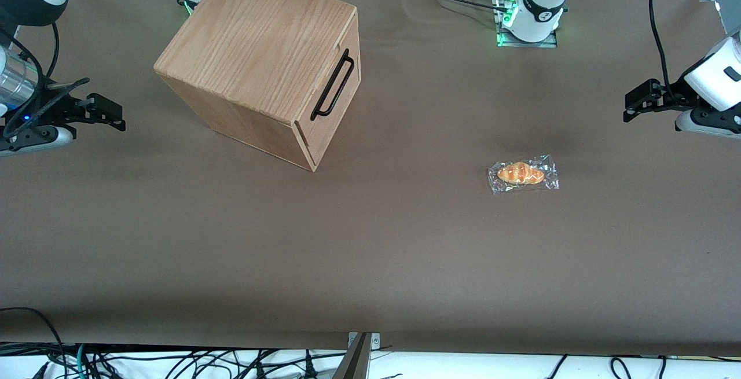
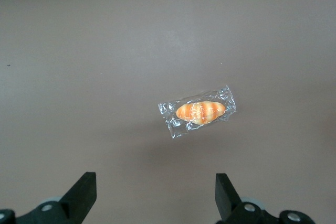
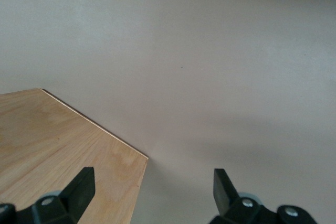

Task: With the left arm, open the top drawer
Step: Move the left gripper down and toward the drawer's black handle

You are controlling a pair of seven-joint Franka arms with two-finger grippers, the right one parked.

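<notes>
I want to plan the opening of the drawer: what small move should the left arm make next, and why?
Probably carry the left gripper toward the parked arm's end of the table, to the black bar handle of the top drawer. It hangs open above the brown table, far from the wooden box, and the drawer looks shut.

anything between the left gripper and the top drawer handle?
Nothing visible blocks it. The left gripper, fingers open, hangs at the working arm's end of the table, well away from the black bar handle of the top drawer. The wrapped bread lies on the table, nearer the front camera than that path and below it.
</notes>
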